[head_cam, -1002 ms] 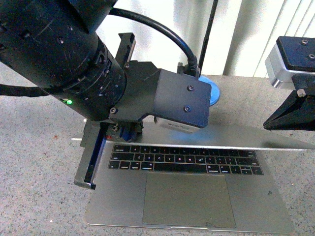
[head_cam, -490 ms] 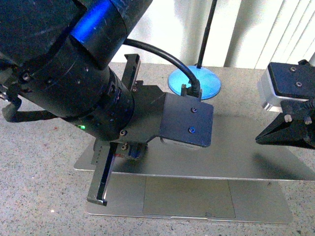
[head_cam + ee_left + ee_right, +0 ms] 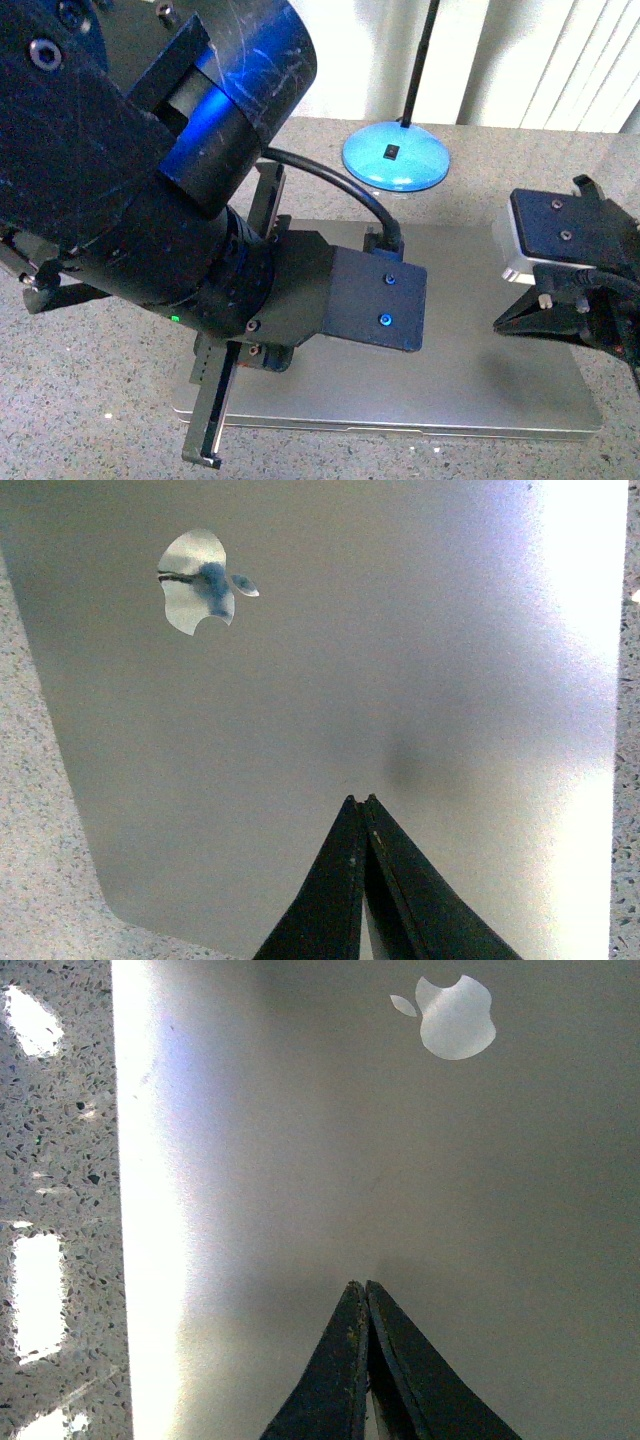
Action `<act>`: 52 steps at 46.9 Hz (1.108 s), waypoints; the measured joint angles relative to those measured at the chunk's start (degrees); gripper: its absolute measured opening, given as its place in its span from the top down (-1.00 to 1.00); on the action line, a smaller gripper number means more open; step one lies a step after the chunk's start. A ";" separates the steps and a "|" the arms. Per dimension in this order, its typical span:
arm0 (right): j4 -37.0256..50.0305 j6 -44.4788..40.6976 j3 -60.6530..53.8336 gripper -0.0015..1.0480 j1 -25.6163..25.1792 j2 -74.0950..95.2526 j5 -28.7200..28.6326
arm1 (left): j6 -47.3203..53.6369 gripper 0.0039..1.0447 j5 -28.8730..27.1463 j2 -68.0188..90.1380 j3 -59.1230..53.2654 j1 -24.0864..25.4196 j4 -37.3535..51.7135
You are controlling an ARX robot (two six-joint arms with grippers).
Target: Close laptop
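Note:
The silver-grey laptop (image 3: pixel 480 390) lies on the counter with its lid down flat; no keys or screen show. Its plain lid fills the left wrist view (image 3: pixel 400 660) and the right wrist view (image 3: pixel 300 1160), each with the shiny apple logo (image 3: pixel 195 580) (image 3: pixel 455 1015). My left gripper (image 3: pixel 360 800) is shut and empty, its tip at the lid's left part. In the front view its fingertips are hidden under my big black left arm (image 3: pixel 200 260). My right gripper (image 3: pixel 497 325) (image 3: pixel 360 1285) is shut and empty, its tip at the lid's right part.
A blue round lamp base (image 3: pixel 395 160) with a thin black pole (image 3: pixel 420 60) stands just behind the laptop. The speckled grey stone counter (image 3: pixel 100 400) extends around it. White blinds (image 3: pixel 560 60) hang at the back.
The lid has come down from part-open, with keyboard and trackpad showing, to flat on the base. Both grippers have moved down and toward me with it.

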 joint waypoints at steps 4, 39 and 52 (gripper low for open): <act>0.70 0.26 -0.90 0.94 0.31 0.83 0.07 | -0.24 0.94 0.11 0.57 -0.90 -0.26 0.66; 2.34 1.84 -2.23 0.94 0.26 -0.90 -0.04 | -2.19 0.94 1.46 -2.01 -1.97 -0.35 1.29; 9.16 5.88 -2.45 0.94 -0.83 -7.19 -2.67 | -6.84 0.94 4.50 -8.44 -2.03 2.69 4.98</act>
